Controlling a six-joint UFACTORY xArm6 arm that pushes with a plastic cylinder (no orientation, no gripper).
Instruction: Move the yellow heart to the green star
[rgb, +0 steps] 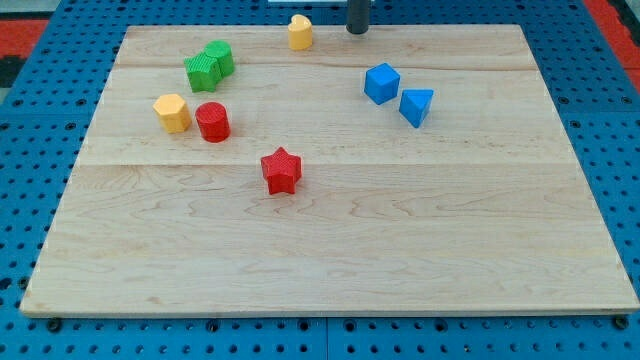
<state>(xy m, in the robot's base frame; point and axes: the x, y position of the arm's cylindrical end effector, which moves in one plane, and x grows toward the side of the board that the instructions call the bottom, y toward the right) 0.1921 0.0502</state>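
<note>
Rod: dark, straight, entering from the view's top edge, its upper length cut off by the frame; my tip (357, 31) sits at the board's top edge, just right of the nearest yellow block and apart from it, touching no block; there are no fingers on this rod, so nothing opens, closes or holds anything. Wooden board (330, 250): pale, lying on a blue perforated surface (610, 110). Yellow block at the top edge (300, 32): rounded, exact shape hard to make out, possibly the heart. Second yellow block (172, 112): at the view's left, faceted, shape likewise uncertain; just beside it, to the right, a red cylinder (213, 122). Green blocks (209, 66): two pieces touching at upper left, well left of the top yellow block; which one is the star cannot be told. Red star (282, 170): near the board's middle, standing alone. Blue cube (381, 83) and blue triangular block (416, 105): close together at the view's right, below my tip and well apart from it.
</note>
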